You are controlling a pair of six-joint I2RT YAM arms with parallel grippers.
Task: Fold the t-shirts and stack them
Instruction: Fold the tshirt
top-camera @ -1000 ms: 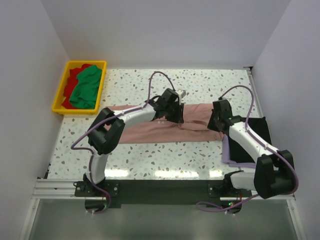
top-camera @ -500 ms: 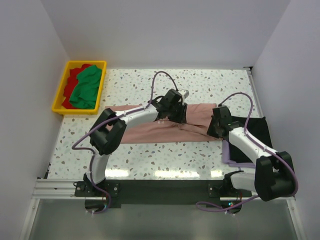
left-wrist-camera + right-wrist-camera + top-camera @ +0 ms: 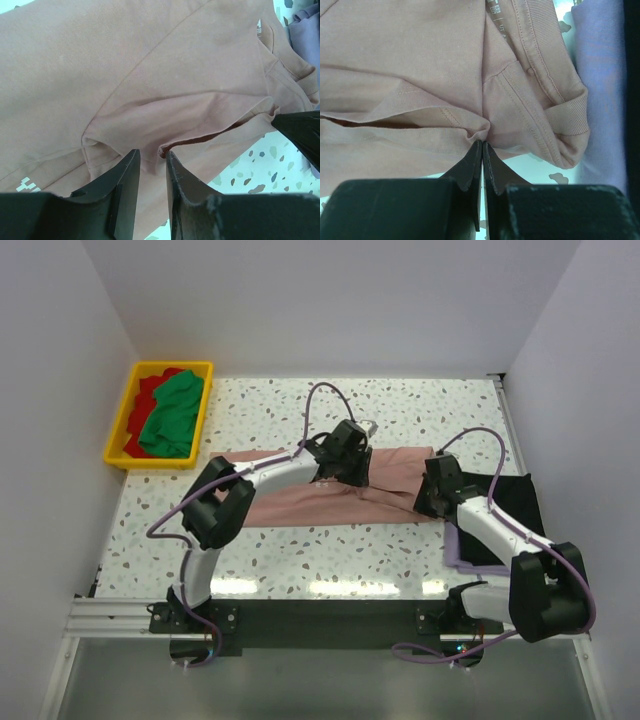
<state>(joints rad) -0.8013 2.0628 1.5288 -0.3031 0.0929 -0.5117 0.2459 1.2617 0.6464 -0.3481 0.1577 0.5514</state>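
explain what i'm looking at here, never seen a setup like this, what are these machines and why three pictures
These are two robot arms, the left arm and the right arm, bolted at the near edge of a speckled white table. Each ends in a two-finger gripper. The wide picture comes from a fixed camera above and behind them. The two close-ups come from cameras on the wrists, so the dark wedges at the bottom are each arm's own fingers.

A dusty-pink cloth t-shirt lies spread across the table. The right gripper is shut, pinching a fold of it near the collar. The left gripper has its fingers slightly apart at another fold; I cannot tell whether they grip it.

A yellow plastic bin at the far left holds a green t-shirt and a red t-shirt. By the right arm a black t-shirt lies on a lavender one.
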